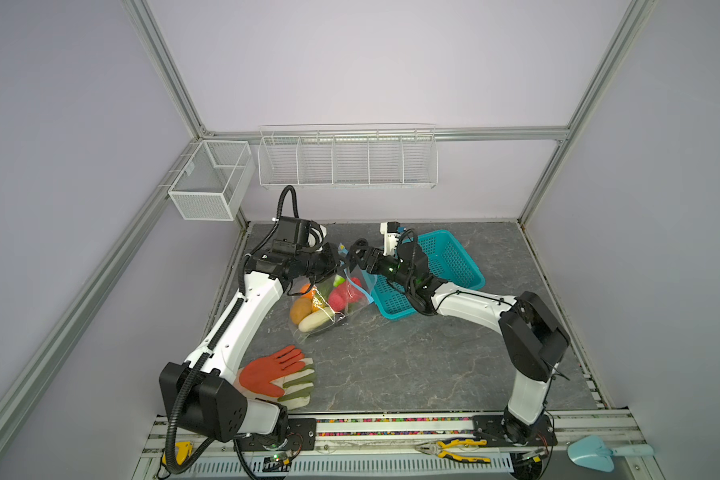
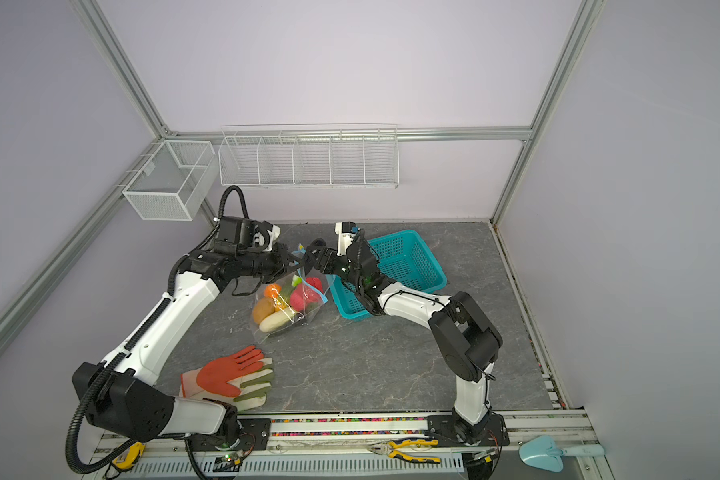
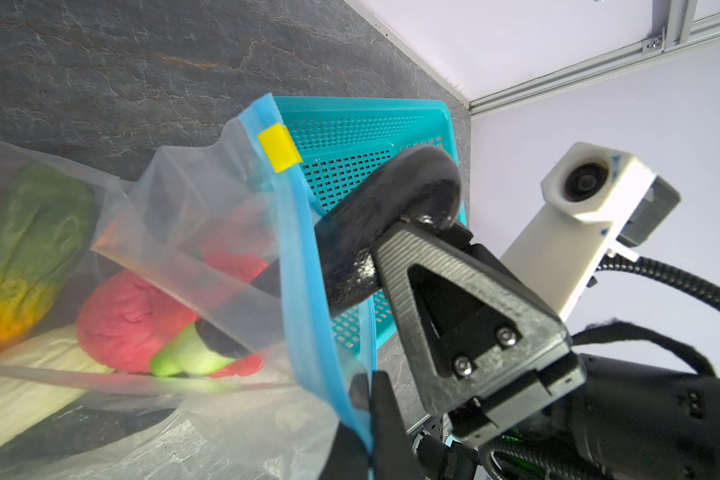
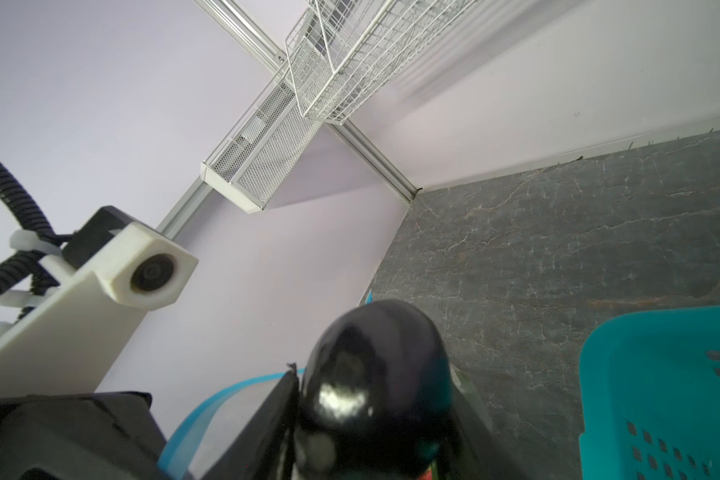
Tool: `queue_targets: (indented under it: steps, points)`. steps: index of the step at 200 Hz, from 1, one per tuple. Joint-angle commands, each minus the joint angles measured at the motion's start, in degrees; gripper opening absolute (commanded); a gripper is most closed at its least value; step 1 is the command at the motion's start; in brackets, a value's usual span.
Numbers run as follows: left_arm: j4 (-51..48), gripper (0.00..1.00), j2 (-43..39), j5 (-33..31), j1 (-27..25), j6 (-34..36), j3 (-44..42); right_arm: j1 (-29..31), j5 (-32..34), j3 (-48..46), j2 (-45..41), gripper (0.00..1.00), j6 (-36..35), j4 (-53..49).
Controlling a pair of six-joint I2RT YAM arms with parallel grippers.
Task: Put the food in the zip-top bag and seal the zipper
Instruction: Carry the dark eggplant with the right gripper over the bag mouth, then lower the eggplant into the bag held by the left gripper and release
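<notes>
The zip-top bag point(image 1: 323, 322) point(image 2: 285, 328) lies mid-table with its mouth lifted, and several pieces of food point(image 1: 308, 311) point(image 2: 273, 313) sit inside it. My left gripper point(image 1: 341, 262) point(image 3: 368, 395) is shut on the light-blue zipper point(image 3: 300, 257), some way below its yellow slider point(image 3: 279, 151), and holds that edge up. Facing it, my right gripper point(image 1: 354, 257) point(image 4: 377, 378) is shut on a dark purple eggplant point(image 3: 391, 208) point(image 4: 375, 374). The eggplant's green stem end point(image 3: 184, 357) reaches into the bag's mouth, beside a red piece point(image 3: 129, 316).
A teal perforated basket point(image 1: 445, 266) point(image 2: 408, 262) stands just right of the bag, under the right arm. Orange-and-green gloves point(image 1: 279, 374) lie at the front left. White wire racks point(image 1: 346, 158) hang on the back wall. Pliers point(image 1: 454, 449) and a blue scoop point(image 1: 599, 453) lie on the front rail.
</notes>
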Motion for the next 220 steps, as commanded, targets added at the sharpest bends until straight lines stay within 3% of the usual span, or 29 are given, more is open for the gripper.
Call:
queue_targets:
  steps: [1, 119, 161, 220]
  points:
    - [1.6, 0.00, -0.2, 1.3, 0.2, 0.5, 2.0, 0.7, -1.5, 1.8, 1.2, 0.55, 1.7, -1.2]
    - [1.5, 0.00, -0.7, 1.1, 0.5, 0.7, 1.1, -0.4, -2.1, 2.8, -3.7, 0.67, -2.0, -7.9]
    - [2.0, 0.00, -0.7, 1.3, 1.0, 0.8, 0.3, -1.6, -7.1, 11.1, -4.6, 0.71, -6.0, -23.9]
    - [2.1, 0.00, -0.9, 1.8, 2.0, 0.7, -0.1, -5.7, -11.0, 13.9, -6.9, 0.73, -14.7, -47.1]
